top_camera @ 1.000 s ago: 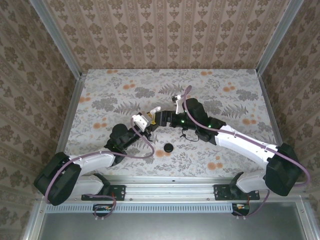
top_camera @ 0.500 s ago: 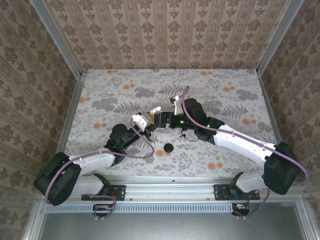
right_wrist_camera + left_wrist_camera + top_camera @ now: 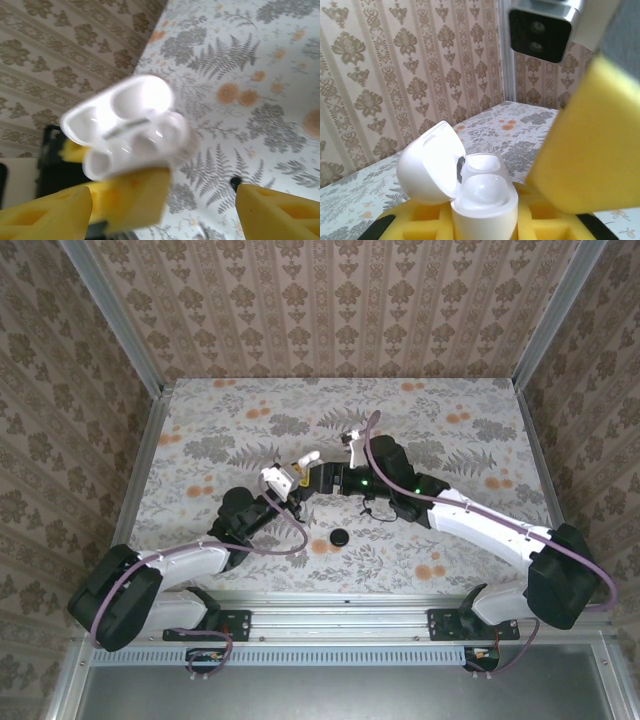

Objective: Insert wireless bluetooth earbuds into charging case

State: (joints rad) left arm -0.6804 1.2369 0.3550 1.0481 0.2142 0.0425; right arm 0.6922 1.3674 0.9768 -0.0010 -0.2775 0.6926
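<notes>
The white charging case (image 3: 482, 200) stands upright with its lid (image 3: 427, 167) swung open to the left. My left gripper (image 3: 485, 222) is shut on it between yellow foam pads. From above, the case (image 3: 274, 478) is at mid-table, with my right gripper (image 3: 303, 478) right beside it. In the right wrist view the blurred open case (image 3: 127, 125) hangs just beyond my right gripper (image 3: 160, 217), which is open with its yellow fingertips (image 3: 277, 215) far apart and nothing between them. A glossy rounded white shape fills the near well; I cannot tell whether it is one of the earbuds.
A black round disc (image 3: 339, 536) lies on the floral tabletop (image 3: 450, 400) in front of the grippers. Patterned walls and metal corner posts (image 3: 135, 340) enclose the table on three sides. The right wrist camera (image 3: 540, 30) hangs close above the case.
My right gripper's fingers have narrowed a little. The left gripper with the case has shifted slightly left.
</notes>
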